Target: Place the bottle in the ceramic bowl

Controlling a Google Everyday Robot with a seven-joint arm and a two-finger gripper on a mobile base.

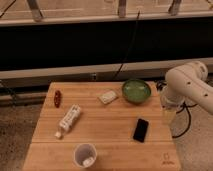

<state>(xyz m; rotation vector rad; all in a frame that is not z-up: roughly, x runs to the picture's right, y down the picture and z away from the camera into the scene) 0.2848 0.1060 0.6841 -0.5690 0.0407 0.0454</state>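
The bottle [69, 120], slim and white with a printed label, lies on its side on the left part of the wooden table [112, 142], cap pointing toward the near left. The green ceramic bowl [136, 90] stands at the table's far right with nothing in it. My gripper [169, 116] hangs from the white arm [190, 85] at the table's right edge, just right of and nearer than the bowl, far from the bottle. It looks open and holds nothing.
A white cup [85, 155] stands at the front edge. A small white packet [107, 96] lies left of the bowl, a black phone-like slab [141, 130] right of centre, and a small red object [57, 98] at the far left. A dark wall runs behind.
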